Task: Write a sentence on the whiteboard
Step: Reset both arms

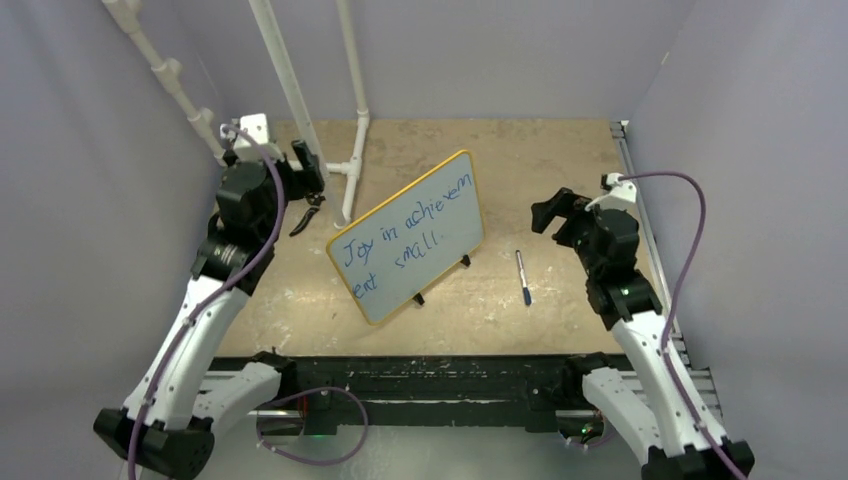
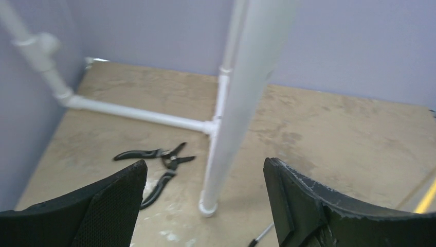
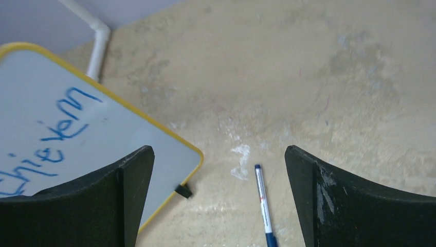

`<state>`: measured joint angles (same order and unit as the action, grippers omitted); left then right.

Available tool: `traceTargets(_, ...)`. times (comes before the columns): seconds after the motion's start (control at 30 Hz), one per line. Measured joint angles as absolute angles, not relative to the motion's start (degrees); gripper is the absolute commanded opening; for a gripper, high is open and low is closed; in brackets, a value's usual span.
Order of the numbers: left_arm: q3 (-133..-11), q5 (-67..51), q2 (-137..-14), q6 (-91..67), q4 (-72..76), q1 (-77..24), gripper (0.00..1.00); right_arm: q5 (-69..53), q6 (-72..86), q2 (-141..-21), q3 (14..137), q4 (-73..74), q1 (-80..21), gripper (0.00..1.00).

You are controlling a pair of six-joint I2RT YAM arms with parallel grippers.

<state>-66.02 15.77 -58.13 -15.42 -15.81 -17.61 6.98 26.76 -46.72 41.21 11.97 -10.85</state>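
The whiteboard [image 1: 410,237] with its yellow-orange rim stands tilted in the middle of the table. The blue sentence [image 1: 400,233] on it reads "Joy in achievem ent small". In the right wrist view I see the board's corner [image 3: 77,128] and the letters "chievem". A white marker with a blue cap [image 1: 523,277] lies on the table right of the board; it also shows in the right wrist view [image 3: 263,203]. My right gripper [image 1: 552,212] is open and empty above the marker. My left gripper [image 1: 310,165] is open and empty at the far left, near a white pipe.
White pipe frames [image 1: 350,150] stand at the back left; one upright pipe [image 2: 231,118] is right before my left gripper. Black pliers [image 2: 157,164] lie on the table beside it, also in the top view [image 1: 305,215]. Purple walls close in three sides.
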Motion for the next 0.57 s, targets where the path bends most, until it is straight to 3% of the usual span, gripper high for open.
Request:
traceTargets(0.1, -58.85, 22.87, -50.43, -13.87, -14.57, -17.56, 0.91, 6.85, 24.56, -40.1, 40.91, 10.04, -10.85, 0.98)
traceTargets(0.3, -45.95, 31.18, -36.88, -12.86, -15.46, -17.52, 0.96, 6.94, 21.93, -28.21, 37.36, 4.16, -10.72, 0.98)
traceTargets(0.57, -43.9, 36.32, -32.08, -14.11, -18.39, -17.52, 0.99, 7.9, 20.56, -25.52, 36.56, 2.52, -10.7, 0.98)
